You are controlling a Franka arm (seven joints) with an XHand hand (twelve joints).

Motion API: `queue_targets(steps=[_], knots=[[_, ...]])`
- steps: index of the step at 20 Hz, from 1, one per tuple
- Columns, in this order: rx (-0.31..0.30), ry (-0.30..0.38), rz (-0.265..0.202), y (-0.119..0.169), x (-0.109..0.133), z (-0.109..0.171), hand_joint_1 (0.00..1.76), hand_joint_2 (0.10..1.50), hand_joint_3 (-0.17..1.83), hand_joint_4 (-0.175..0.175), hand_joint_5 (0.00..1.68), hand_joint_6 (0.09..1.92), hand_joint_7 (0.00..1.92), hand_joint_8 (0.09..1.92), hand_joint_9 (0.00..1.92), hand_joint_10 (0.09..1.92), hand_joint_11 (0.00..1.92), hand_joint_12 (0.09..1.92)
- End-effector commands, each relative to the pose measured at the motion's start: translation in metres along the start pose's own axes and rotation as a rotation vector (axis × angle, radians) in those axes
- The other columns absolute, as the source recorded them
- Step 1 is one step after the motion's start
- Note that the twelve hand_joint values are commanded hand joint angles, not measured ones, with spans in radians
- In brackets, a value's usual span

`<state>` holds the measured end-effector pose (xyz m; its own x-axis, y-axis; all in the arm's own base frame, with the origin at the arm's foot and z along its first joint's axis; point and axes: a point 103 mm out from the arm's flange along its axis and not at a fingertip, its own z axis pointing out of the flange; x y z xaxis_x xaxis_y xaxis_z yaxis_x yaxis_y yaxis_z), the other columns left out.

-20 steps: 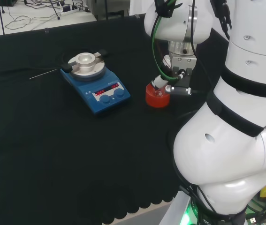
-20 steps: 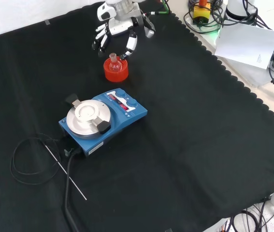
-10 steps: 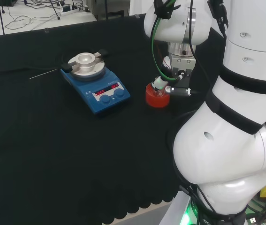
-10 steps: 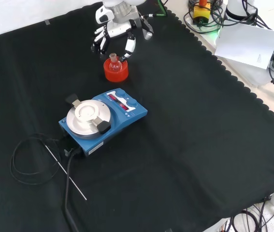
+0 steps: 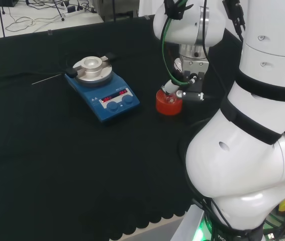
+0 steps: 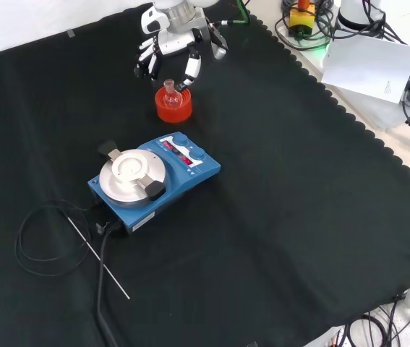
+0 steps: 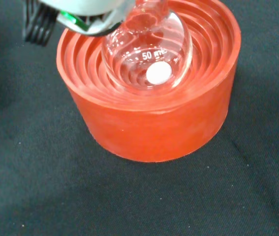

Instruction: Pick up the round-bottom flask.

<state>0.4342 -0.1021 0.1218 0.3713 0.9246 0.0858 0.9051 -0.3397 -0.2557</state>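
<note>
We are at the reaching step. Our hand point(image 6: 172, 54) hangs just above the round-bottom flask point(image 6: 169, 94), on the far side of it in the front view. Its fingers point(image 6: 192, 69) are spread and only a little bent, pointing down toward the glass, and they hold nothing. We cannot tell if a fingertip is touching the neck yet; it looks like there is a small gap.

The flask sits upright in a red ribbed stand point(image 6: 173, 106) on the black bench point(image 6: 299, 188). In the wrist view we see the clear round belly point(image 7: 149, 54) resting in the red rings point(image 7: 149, 98), with a small white spot on the glass. The flask looks empty.

We think the next move is to go down a little more, put fingers and thumb on each side of the thin neck, close them, and then lift straight up so the belly comes out of the stand.

A blue hotplate point(image 6: 154, 179) with a silver top stands near the stand, closer to us in the front view, but it is not in the way. A black cable point(image 6: 42, 242) and a thin rod point(image 6: 96, 256) lie well away from the stand. The glass is smooth and could slip, and the stand may lift with it
</note>
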Motion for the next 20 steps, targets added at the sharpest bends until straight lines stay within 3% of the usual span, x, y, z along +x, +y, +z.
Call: queue_targets(steps=[1, 9, 11, 13, 15, 20], knots=[[0.002, -0.016, 0.002, 0.0, 0.002, 0.001, 0.94, 0.66, 0.66, -0.06, 0.89, 0.71, 0.28, 0.62, 0.49, 0.64, 0.16, 1.38], [-0.005, -0.02, 0.006, -0.001, 0.001, 0.0, 0.95, 0.68, 0.66, -0.064, 0.92, 0.75, 0.3, 0.62, 0.5, 0.63, 0.18, 1.37], [-0.027, -0.033, 0.012, -0.001, 0.002, -0.002, 1.02, 0.79, 0.51, 0.089, 1.03, 0.85, 0.33, 0.64, 0.53, 0.63, 0.22, 1.37], [-0.03, -0.039, 0.017, -0.002, 0.001, -0.003, 1.06, 0.8, 0.5, 0.152, 1.1, 0.86, 0.37, 0.63, 0.57, 0.61, 0.28, 1.34], [-0.034, -0.032, 0.021, -0.002, 0.002, -0.004, 1.08, 0.76, 0.57, 0.17, 1.13, 0.87, 0.39, 0.63, 0.6, 0.59, 0.32, 1.33], [-0.03, -0.025, 0.027, -0.003, 0.005, -0.025, 1.09, 0.73, 0.63, 0.175, 1.14, 0.89, 0.41, 0.62, 0.62, 0.58, 0.35, 1.32]])
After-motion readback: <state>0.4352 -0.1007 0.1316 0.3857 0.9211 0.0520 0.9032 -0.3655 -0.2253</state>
